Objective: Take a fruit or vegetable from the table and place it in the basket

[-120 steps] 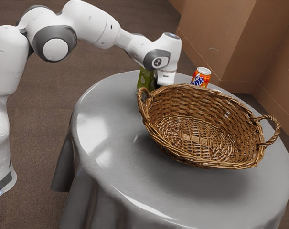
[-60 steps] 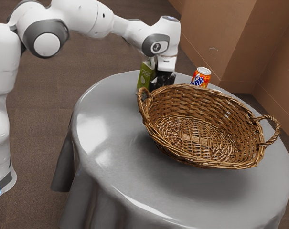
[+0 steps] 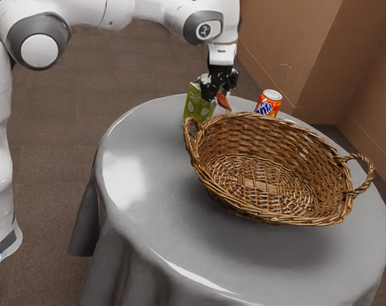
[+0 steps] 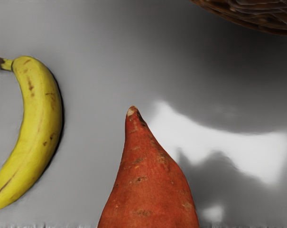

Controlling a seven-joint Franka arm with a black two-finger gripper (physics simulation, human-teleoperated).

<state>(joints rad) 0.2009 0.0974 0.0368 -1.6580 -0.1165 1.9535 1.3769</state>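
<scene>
I have a reddish-orange sweet potato (image 3: 223,101) in my claw (image 3: 219,87), its two fingers closed against the vegetable from opposite sides and kept apart by its thickness. I hold it up over the far part of the gray-covered table (image 3: 138,178), just past the rim of the wicker basket (image 3: 269,213), so it is outside the basket. In the wrist view its body narrows to a pale, blunt tip, and darker scars mark the skin. The basket sits with its woven floor in sight, one looped handle toward the exterior view's left and the other toward the exterior view's right. A green carton (image 3: 194,104) stands close by my claw, on the exterior view's left; whether the two touch, I can't tell. Toward the exterior view's right from my claw, an orange soda can (image 3: 269,102) stands upright beyond the basket's far rim, which hides its foot. My wrist view also shows a yellow banana (image 4: 41,121), curved and brown-flecked, lying on the table on the other side of my sweet potato from the basket, with bare cover between banana and sweet potato.
</scene>
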